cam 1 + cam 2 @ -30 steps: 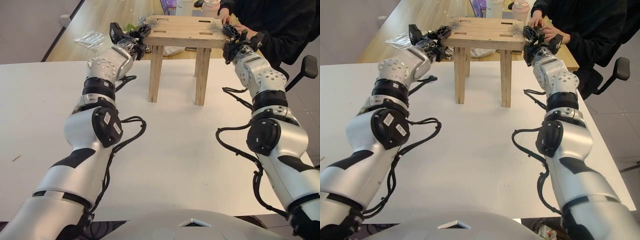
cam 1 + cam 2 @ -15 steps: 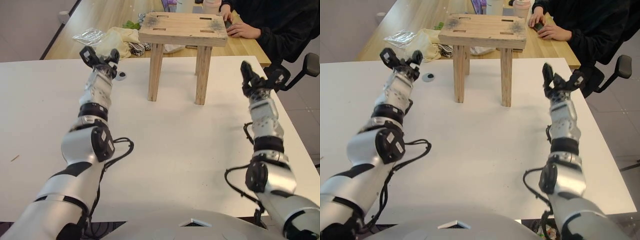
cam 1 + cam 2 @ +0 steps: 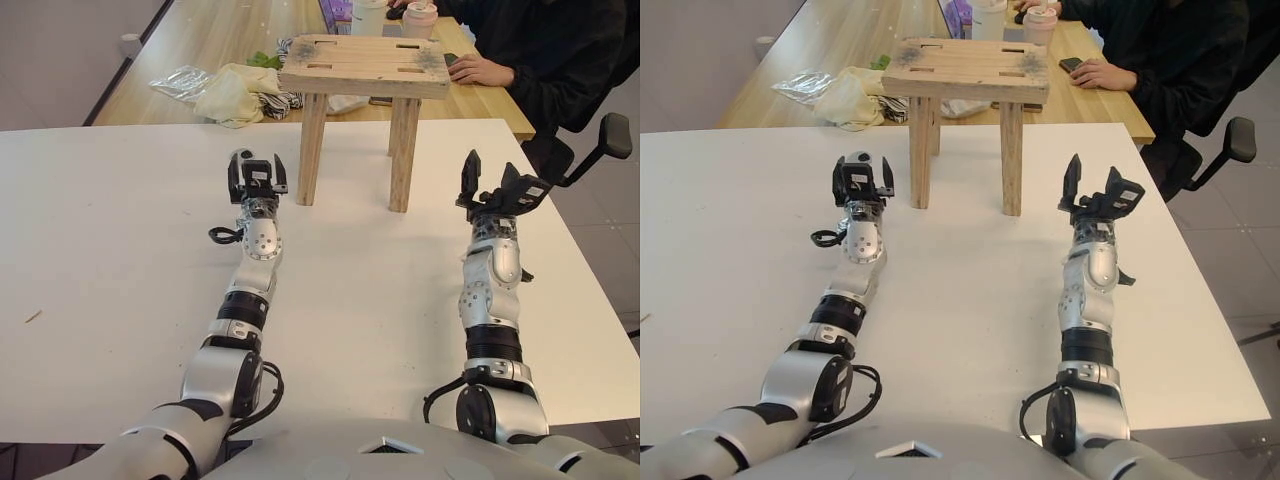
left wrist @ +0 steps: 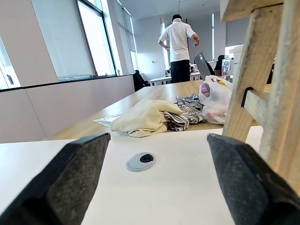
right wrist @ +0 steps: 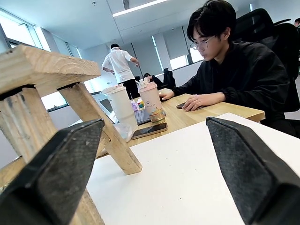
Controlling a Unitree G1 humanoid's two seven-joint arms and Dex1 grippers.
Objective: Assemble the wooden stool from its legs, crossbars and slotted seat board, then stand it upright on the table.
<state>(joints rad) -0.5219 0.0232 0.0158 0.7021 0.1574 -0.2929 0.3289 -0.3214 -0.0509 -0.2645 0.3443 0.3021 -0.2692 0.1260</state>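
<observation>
The assembled wooden stool (image 3: 362, 66) stands upright near the far edge of the white table (image 3: 110, 260), its slotted seat board on top and legs splayed. My left gripper (image 3: 257, 172) is held above the table just left of the stool's front left leg (image 3: 312, 150), open and holding nothing. My right gripper (image 3: 497, 184) is held up to the right of the front right leg (image 3: 403, 152), also open and empty. The left wrist view has a stool leg and crossbar (image 4: 262, 98) close by; the right wrist view has the seat edge and a leg (image 5: 35, 89).
A small grey disc (image 4: 141, 161) lies on the table beyond the left gripper. On the wooden desk behind are a cloth pile (image 3: 235, 88), plastic bags (image 3: 180, 78) and cups (image 5: 152, 101). A seated person (image 5: 234, 70) is at that desk, at the far right.
Both arms have let go of the stool seat and drawn back and down to above the table on either side of the stool. The stool stays standing where it was.
</observation>
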